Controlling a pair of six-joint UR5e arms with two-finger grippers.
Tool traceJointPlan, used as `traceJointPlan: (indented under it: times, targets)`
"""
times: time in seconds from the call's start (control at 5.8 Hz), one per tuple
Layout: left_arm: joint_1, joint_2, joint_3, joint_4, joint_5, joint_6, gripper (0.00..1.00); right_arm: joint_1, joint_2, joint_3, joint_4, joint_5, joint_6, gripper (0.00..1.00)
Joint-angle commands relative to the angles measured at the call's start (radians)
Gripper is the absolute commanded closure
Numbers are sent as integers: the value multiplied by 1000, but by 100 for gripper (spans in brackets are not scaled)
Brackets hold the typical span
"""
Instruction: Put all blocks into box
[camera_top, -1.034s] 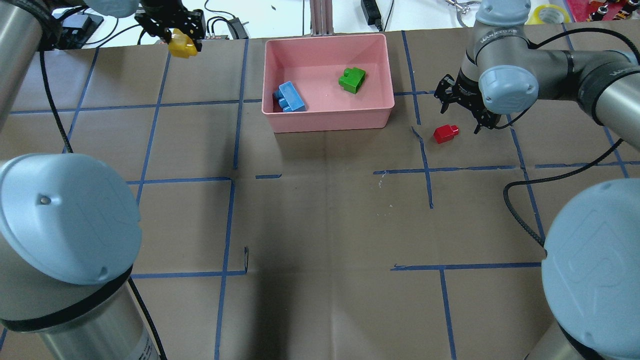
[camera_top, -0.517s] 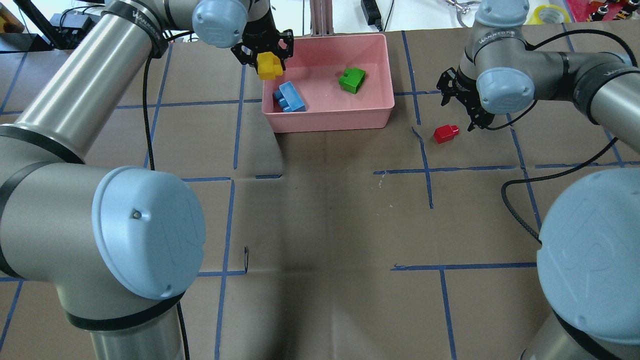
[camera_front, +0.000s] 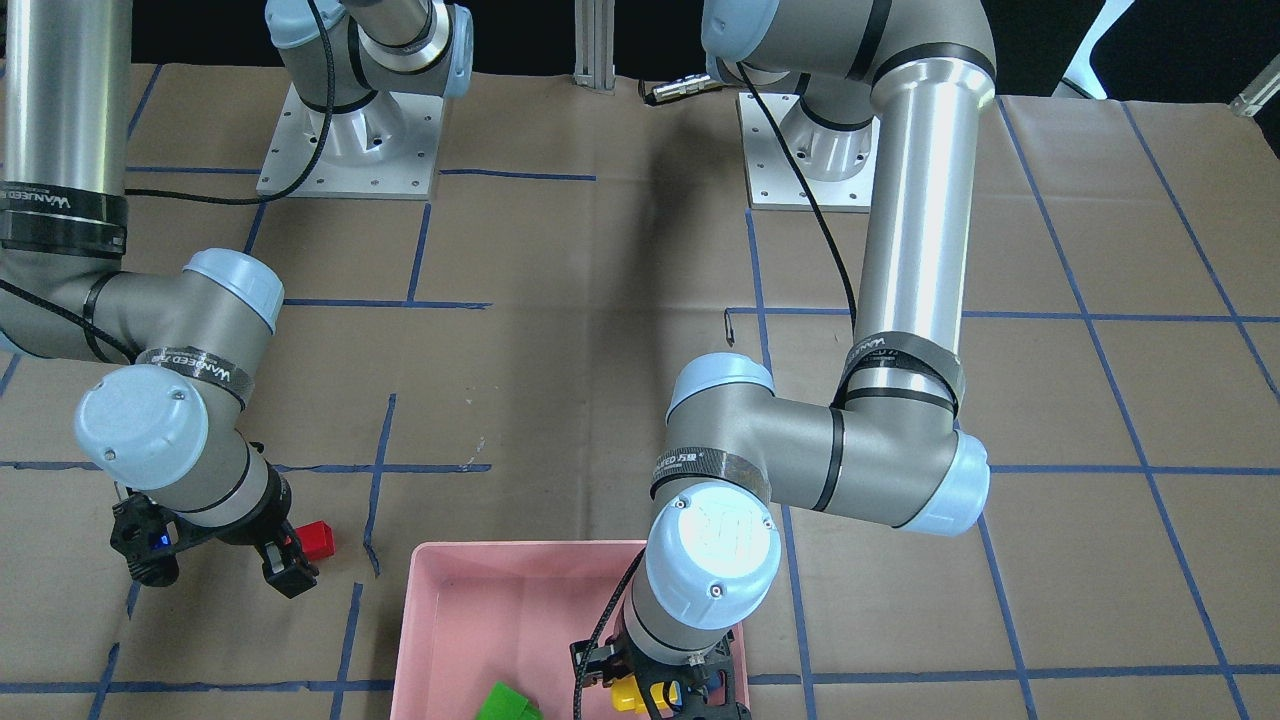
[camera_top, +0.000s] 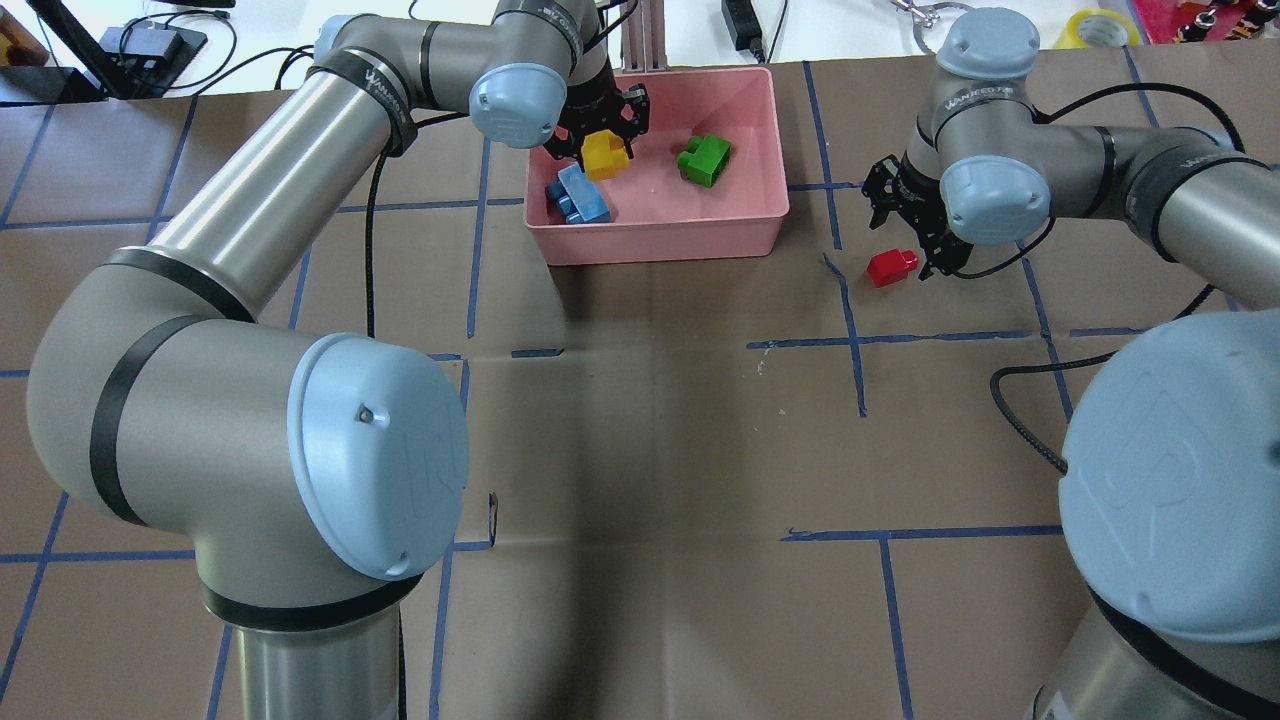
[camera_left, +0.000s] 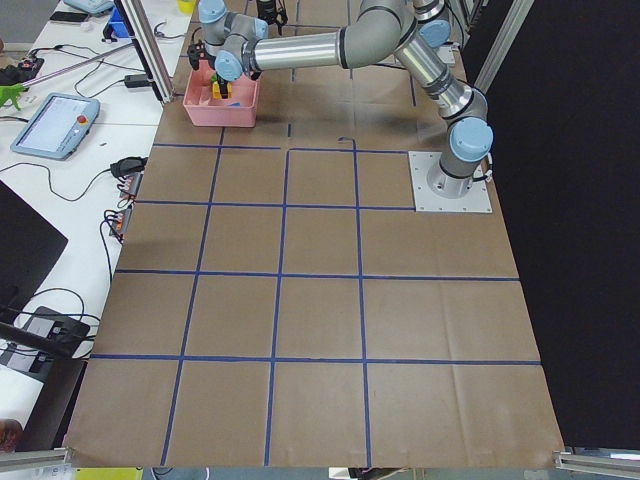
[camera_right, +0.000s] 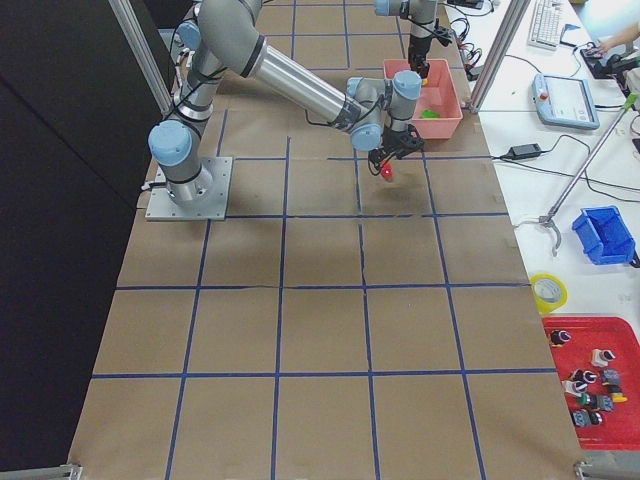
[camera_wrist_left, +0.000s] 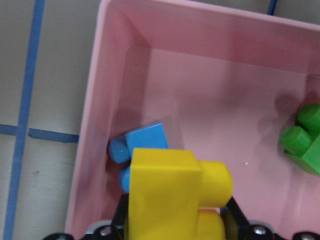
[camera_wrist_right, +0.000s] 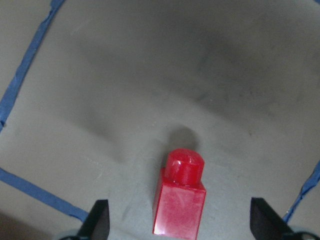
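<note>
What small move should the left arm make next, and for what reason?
Probably open the left pincer and let the yellow brick fall. The pincer is shut on the brick, which hangs over the inside of the pink box, close to the blue brick, so it should land inside.

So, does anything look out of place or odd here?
Nothing damaged or spilled. The red brick lies on its side on the table outside the pink box; the left gripper holds the yellow brick over the box.

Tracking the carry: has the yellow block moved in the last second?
Yes. The yellow block has travelled rightward, from outside the pink box to over its inside.
</note>
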Motion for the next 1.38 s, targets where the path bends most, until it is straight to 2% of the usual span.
traceJointPlan:
  times: [0.0, 0.17, 0.52, 0.69, 0.86, 1.03, 1.21]
  targets:
    - [3, 21, 3, 8, -1, 17, 0, 0, 23, 2, -13, 16, 1, 0]
    - [16, 73, 5, -15, 5, 72, 0, 0, 29, 3, -17, 3, -1, 0]
    - [125, 230, -14, -174, 9, 254, 0, 0, 38, 13, -15, -19, -2, 1]
    - [186, 289, -17, -269, 10, 367, 0, 0, 40, 13, -10, -30, -2, 4]
    - [242, 350, -26, -379, 10, 456, 0, 2, 38, 13, -6, -27, -2, 20]
    - [245, 439, -97, -427, 13, 459, 0, 2, 32, 13, -6, -20, -2, 30]
    - [247, 552, -241, -428, 15, 462, 0, 2, 27, 13, -3, -12, -1, 43]
